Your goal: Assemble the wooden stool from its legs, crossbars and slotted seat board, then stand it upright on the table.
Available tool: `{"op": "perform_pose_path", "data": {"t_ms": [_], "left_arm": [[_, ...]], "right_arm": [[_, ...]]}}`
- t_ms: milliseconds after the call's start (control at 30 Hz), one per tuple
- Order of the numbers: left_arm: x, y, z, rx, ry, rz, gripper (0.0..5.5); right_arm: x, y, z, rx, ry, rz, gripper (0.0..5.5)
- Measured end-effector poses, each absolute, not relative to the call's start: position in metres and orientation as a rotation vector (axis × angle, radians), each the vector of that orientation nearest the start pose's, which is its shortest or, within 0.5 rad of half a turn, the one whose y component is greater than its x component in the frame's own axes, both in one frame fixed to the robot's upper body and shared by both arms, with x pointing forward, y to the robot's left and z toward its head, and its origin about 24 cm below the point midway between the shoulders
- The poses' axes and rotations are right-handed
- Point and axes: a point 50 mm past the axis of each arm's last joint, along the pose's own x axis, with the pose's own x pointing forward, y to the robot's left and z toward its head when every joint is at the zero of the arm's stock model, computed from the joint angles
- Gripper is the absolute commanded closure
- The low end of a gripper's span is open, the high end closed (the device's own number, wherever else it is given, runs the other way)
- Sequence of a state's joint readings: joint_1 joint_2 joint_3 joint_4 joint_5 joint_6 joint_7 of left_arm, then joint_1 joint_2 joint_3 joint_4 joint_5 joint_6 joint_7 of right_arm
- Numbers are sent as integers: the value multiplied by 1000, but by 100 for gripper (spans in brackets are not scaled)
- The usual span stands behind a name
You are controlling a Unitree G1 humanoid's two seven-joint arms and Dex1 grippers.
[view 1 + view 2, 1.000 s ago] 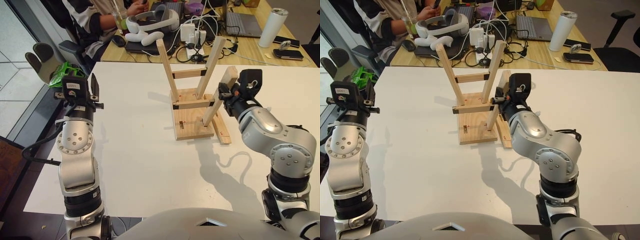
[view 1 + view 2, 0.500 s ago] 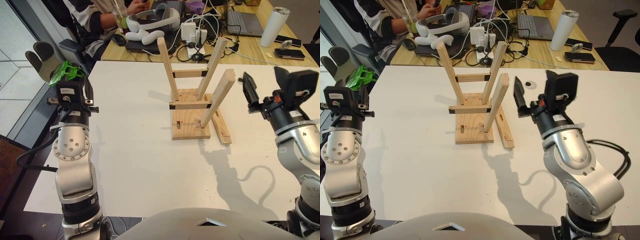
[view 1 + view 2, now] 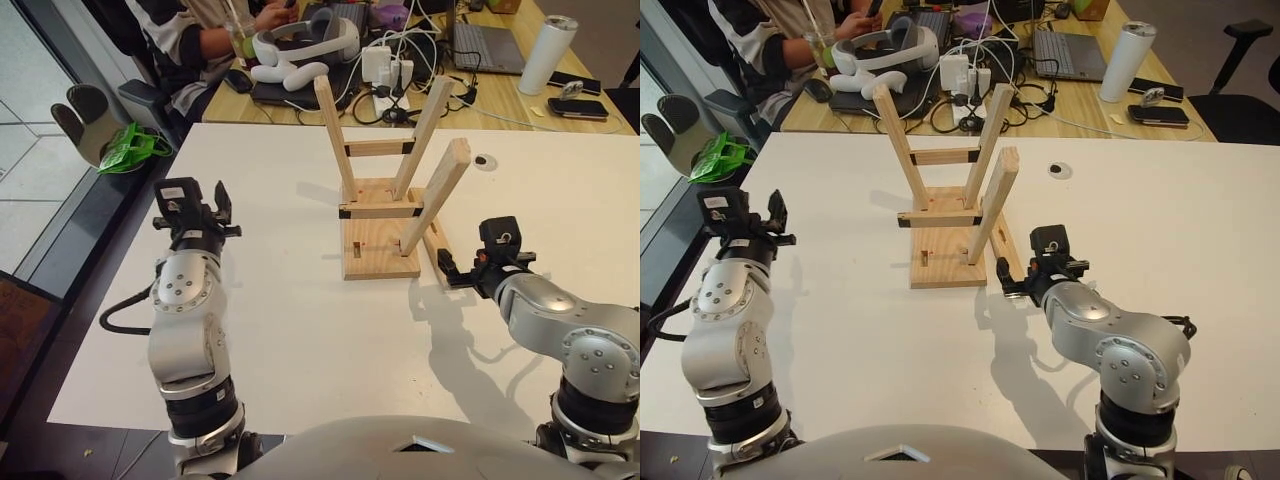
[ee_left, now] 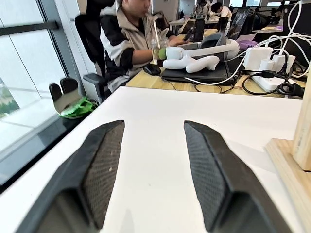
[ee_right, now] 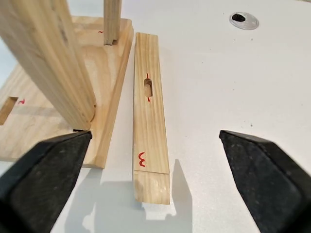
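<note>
The stool stands upside down at mid-table: the slotted seat board (image 3: 372,262) lies flat with three legs (image 3: 437,195) up from it, joined by two crossbars (image 3: 380,210). A loose leg (image 5: 150,121) lies flat along the board's right edge, slot upward. My right gripper (image 5: 154,138) is low over the table at that leg's near end, open, its fingers (image 5: 43,174) wide to either side of it; the same gripper (image 3: 1015,275) holds nothing. My left gripper (image 4: 153,128) hovers open and empty over the table's left part, well left of the stool (image 3: 200,200).
A wooden desk behind the table carries a headset (image 3: 305,45), power strips and cables (image 3: 385,75), a laptop (image 3: 485,45), a tumbler (image 3: 548,50) and a phone (image 3: 575,108). A small round disc (image 3: 484,160) lies on the table right of the stool. A person sits at back left.
My right gripper let go of the third leg, drew back open, then dropped low to the loose leg on the table. My left gripper moved inward over the table.
</note>
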State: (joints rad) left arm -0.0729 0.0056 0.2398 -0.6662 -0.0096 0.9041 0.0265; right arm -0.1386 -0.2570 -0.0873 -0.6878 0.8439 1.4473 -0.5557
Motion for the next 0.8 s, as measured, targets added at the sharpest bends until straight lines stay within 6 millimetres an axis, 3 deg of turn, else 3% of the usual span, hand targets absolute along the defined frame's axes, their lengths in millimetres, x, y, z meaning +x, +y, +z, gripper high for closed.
{"op": "perform_pose_path", "data": {"t_ms": [167,433,800], "left_arm": [[221,180,125,-116,219,208,325],[217,171,125,-117,249,189,325],[222,177,136,-134,199,227,325]], "right_arm": [[219,-159,88,58,747,-9,63],[234,-151,72,72,884,61,63],[245,-158,62,49,979,107,266]]}}
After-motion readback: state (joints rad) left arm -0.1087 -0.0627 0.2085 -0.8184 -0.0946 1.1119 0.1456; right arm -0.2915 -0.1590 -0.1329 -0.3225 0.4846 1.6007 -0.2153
